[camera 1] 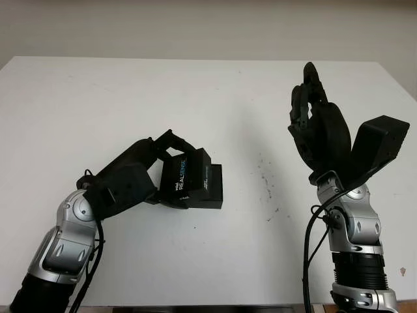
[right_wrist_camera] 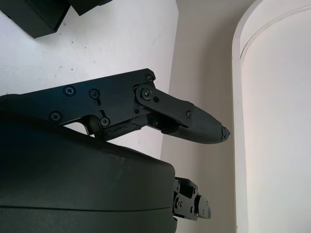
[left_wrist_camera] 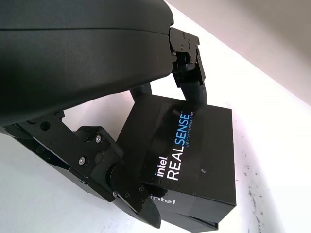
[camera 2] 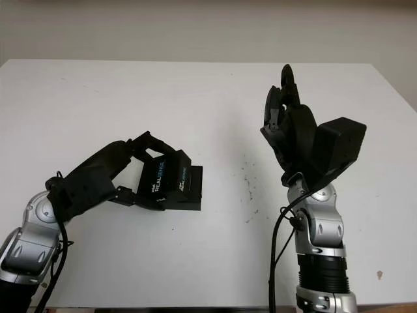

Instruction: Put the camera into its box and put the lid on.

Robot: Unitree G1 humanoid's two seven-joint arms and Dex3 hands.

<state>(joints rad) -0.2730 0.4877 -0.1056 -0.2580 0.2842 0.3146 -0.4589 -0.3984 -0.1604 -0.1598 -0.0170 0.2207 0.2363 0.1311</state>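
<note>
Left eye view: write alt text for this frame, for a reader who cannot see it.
The robot's left hand grips the black RealSense lid, tilted over the black box near the middle of the white table. The right hand is raised above the table's right side, open, holding nothing.

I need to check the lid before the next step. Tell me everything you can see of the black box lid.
The lid is matt black, cardboard by its look, printed "intel REALSENSE" in white and blue. It sits tilted, partly over the black box on the white table, not seated square. The left hand grips it by its edges.
</note>
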